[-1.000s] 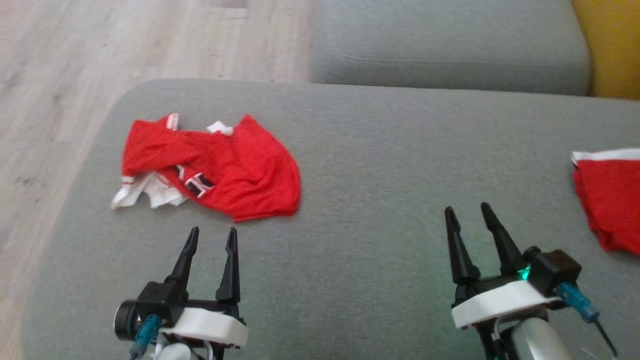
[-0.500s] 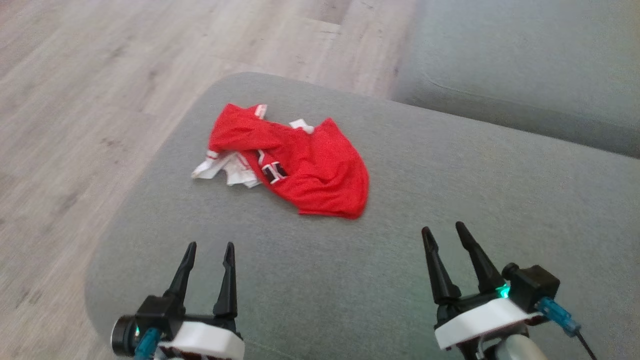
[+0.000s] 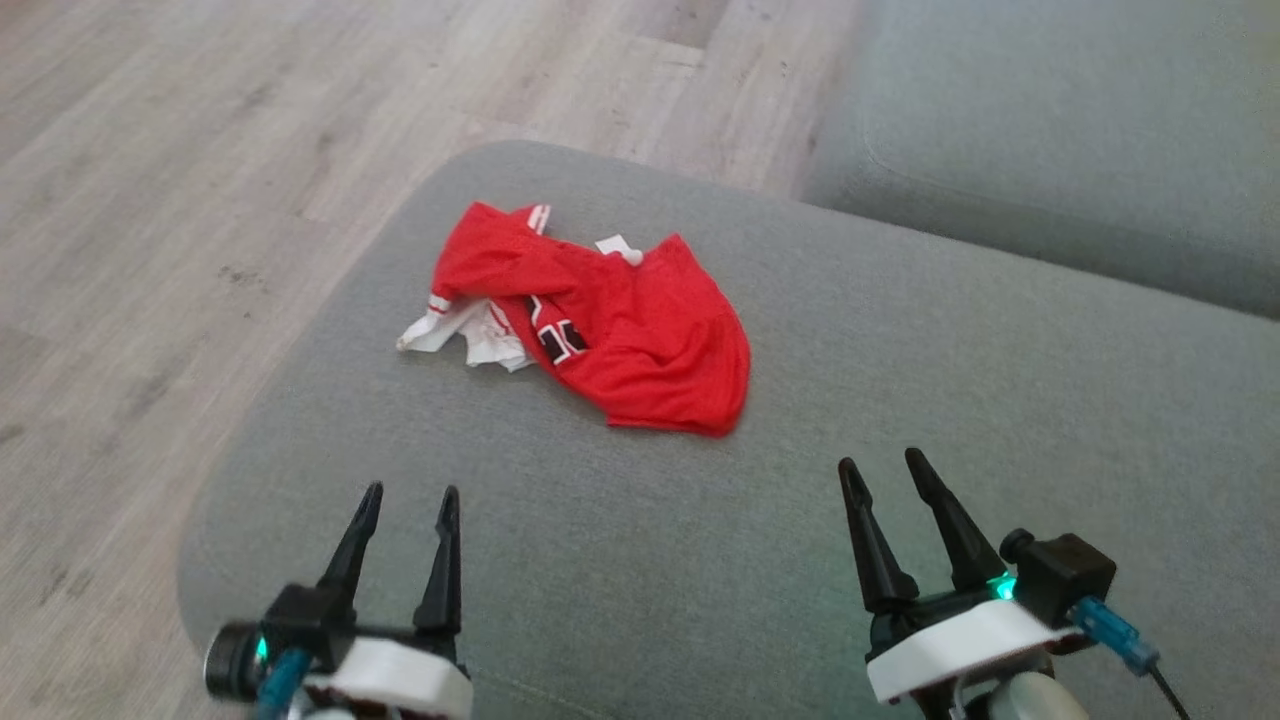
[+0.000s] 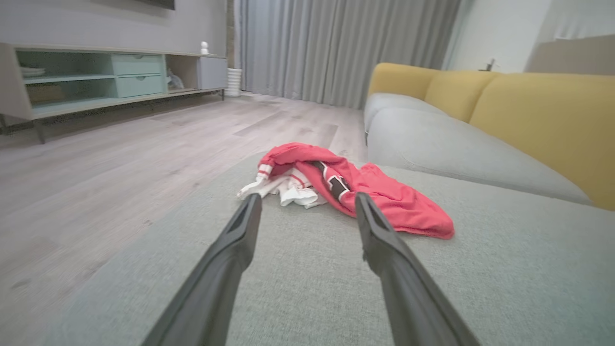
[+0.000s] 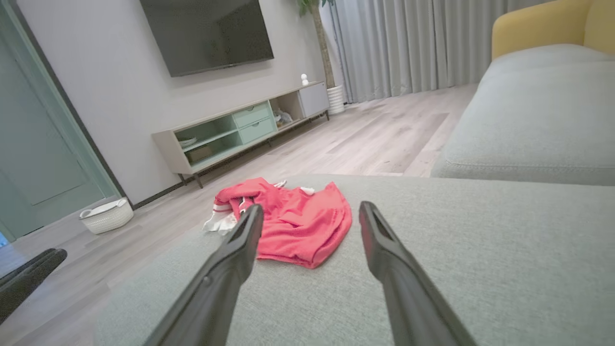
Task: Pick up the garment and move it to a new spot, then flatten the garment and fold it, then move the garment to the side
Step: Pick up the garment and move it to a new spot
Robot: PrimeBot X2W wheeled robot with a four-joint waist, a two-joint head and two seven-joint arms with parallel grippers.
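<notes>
Red mesh jersey (image 3: 610, 335), white trim showing, lies crumpled near the far left corner of the grey sofa cushion (image 3: 900, 350), close to the rounded edge above the wooden floor (image 3: 200, 150). I hold the left hand (image 3: 412, 490) and right hand (image 3: 882, 458) low over the near part of the cushion. Both are spread wide and empty, well short of the cloth, which I judge a ready stance for the pick-up. Only bare cushion lies between them and the jersey. A second grey cushion (image 3: 1050, 130) adjoins at far right. A TV cabinet (image 5: 230, 134) and a white basket (image 5: 106, 215) stand beyond.
</notes>
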